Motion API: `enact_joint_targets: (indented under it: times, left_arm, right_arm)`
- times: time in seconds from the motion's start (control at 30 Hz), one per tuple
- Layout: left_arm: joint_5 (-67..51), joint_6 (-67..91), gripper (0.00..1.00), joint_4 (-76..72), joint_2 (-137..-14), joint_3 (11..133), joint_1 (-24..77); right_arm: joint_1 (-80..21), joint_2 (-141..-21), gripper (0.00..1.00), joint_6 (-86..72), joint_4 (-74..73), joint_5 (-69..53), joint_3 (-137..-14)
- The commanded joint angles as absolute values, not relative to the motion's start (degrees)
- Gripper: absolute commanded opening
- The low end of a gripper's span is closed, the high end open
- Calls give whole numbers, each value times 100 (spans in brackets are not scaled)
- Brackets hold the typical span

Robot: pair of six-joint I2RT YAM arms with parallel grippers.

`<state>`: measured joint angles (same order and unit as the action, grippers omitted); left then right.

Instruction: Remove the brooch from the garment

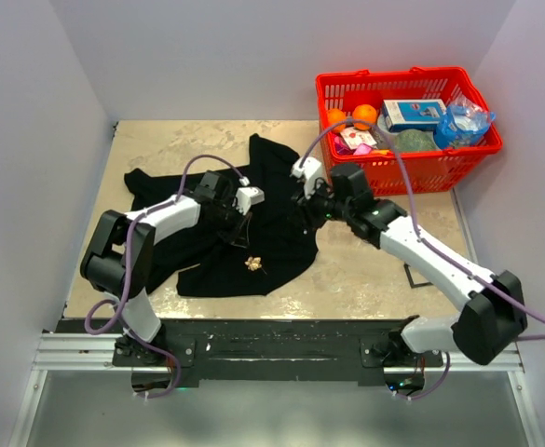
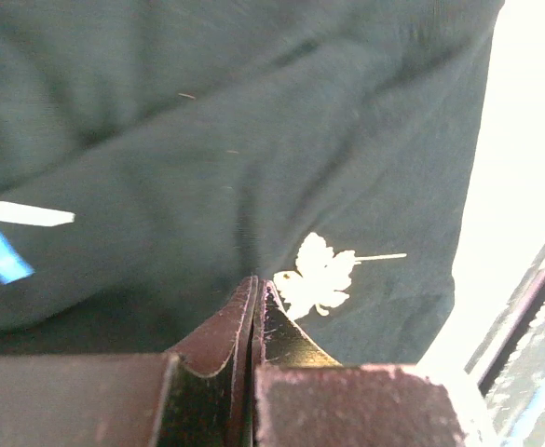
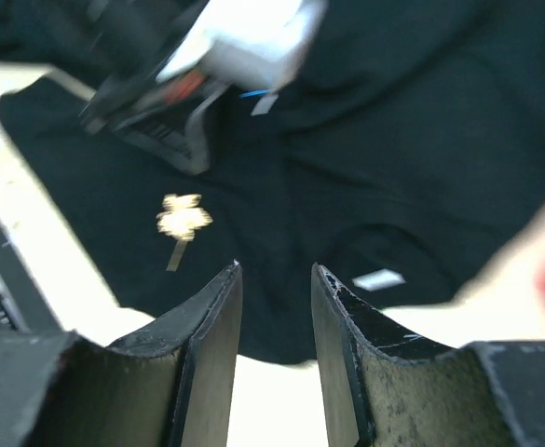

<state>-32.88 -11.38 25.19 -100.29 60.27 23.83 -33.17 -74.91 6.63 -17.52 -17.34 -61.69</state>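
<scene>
The garment (image 1: 281, 244) is lying spread over the table (image 1: 365, 270). The pale gold, leaf-shaped brooch (image 1: 252, 264) is sitting on the garment's cloth, close to the garment's edge nearest the arm bases, with its pin sticking out sideways. The left gripper (image 2: 255, 291) is hovering over the garment just beside the brooch, its fingers pressed together with nothing visible between them. The right gripper (image 3: 277, 279) is hanging over the garment's right part, its fingers standing apart and holding nothing. The garment's white neck label (image 3: 379, 278) is showing just beyond them. A red basket (image 1: 421, 172) of groceries is standing off the garment's far right side.
</scene>
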Motion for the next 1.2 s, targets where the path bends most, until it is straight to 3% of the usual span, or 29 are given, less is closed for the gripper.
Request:
enact_joint_targets:
  times: [0.0, 0.1, 0.17, 0.23, 0.43, 0.8, 1.17]
  left_arm:
    - [-4069, -765, 0, 2549, -9844, 6249, 2197]
    - [-4183, -756, 2, 2566, -9844, 6153, 2197]
    - [-4052, -686, 20, 2418, -9678, 5943, 2206]
    - [-3903, -764, 25, 2242, -9519, 5714, 2293]
    - [-2789, -976, 22, 2233, -9290, 5599, 2865]
    - [-1838, -1028, 22, 2189, -9466, 5537, 3287]
    - [-1644, -1002, 24, 2153, -9773, 5546, 3516]
  right_arm:
    - [-3788, -7952, 39, 91, -898, -2065, -5775]
    - [-3788, -8339, 40, -420, -686, -1995, -5669]
    - [-3779, -8428, 41, -562, -607, -1820, -5678]
    - [-3771, -8499, 41, -729, -659, -1741, -5765]
    - [-3463, -8306, 42, -607, -1220, -1494, -6020]
    - [-3314, -7954, 43, -475, -1222, -1327, -5818]
    - [-3270, -7989, 43, -413, -1107, -1301, -5801]
